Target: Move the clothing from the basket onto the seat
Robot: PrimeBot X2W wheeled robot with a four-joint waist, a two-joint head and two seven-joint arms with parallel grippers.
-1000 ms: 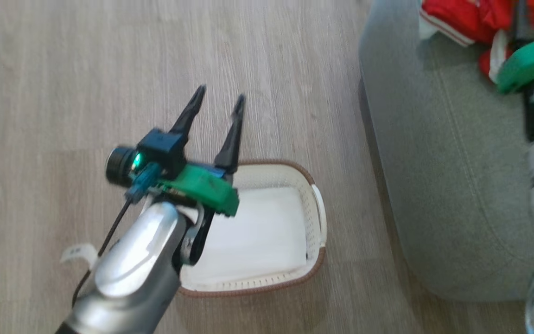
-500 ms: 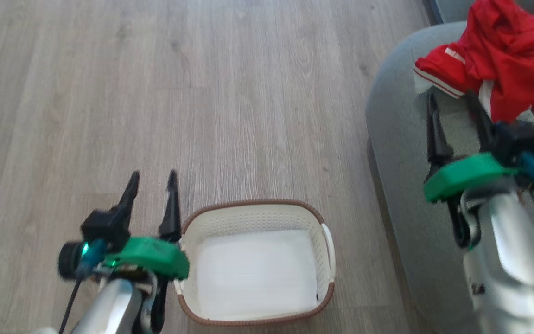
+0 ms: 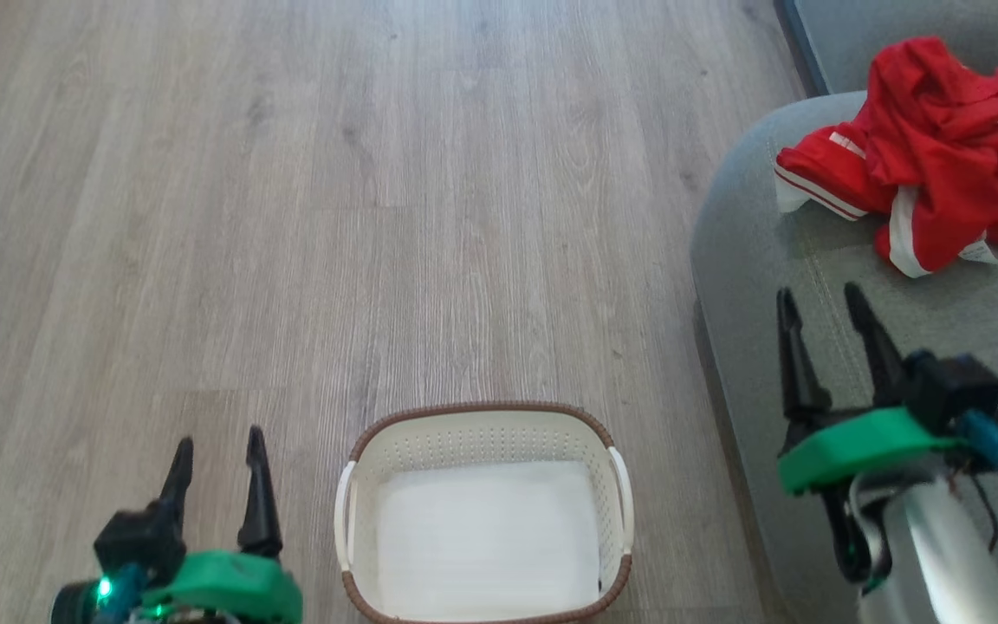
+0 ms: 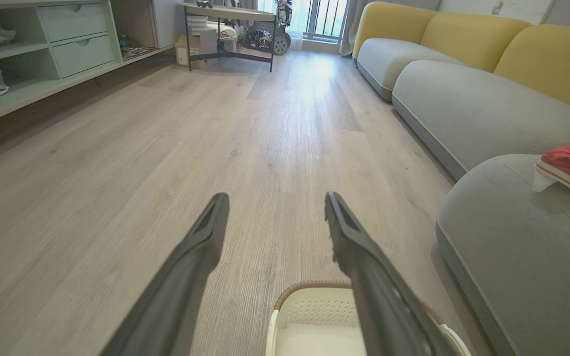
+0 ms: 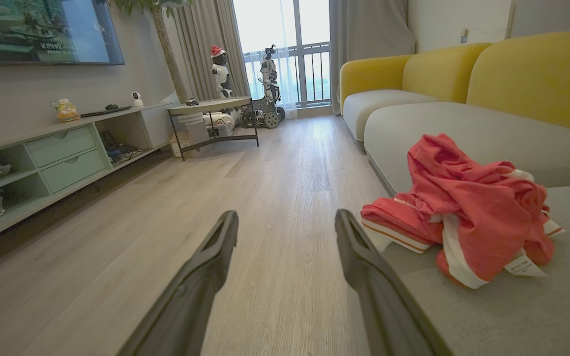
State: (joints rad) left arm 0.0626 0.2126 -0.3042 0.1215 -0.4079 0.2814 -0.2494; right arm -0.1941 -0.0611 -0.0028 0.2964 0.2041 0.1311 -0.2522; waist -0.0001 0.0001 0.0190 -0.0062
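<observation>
The clothing lies crumpled on the seat, apart from the spread right pincer.

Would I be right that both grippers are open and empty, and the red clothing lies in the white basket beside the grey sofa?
Not quite: the red clothing lies on the grey sofa, not in the white basket, as the head view shows. The left gripper and right gripper are open and empty.
</observation>
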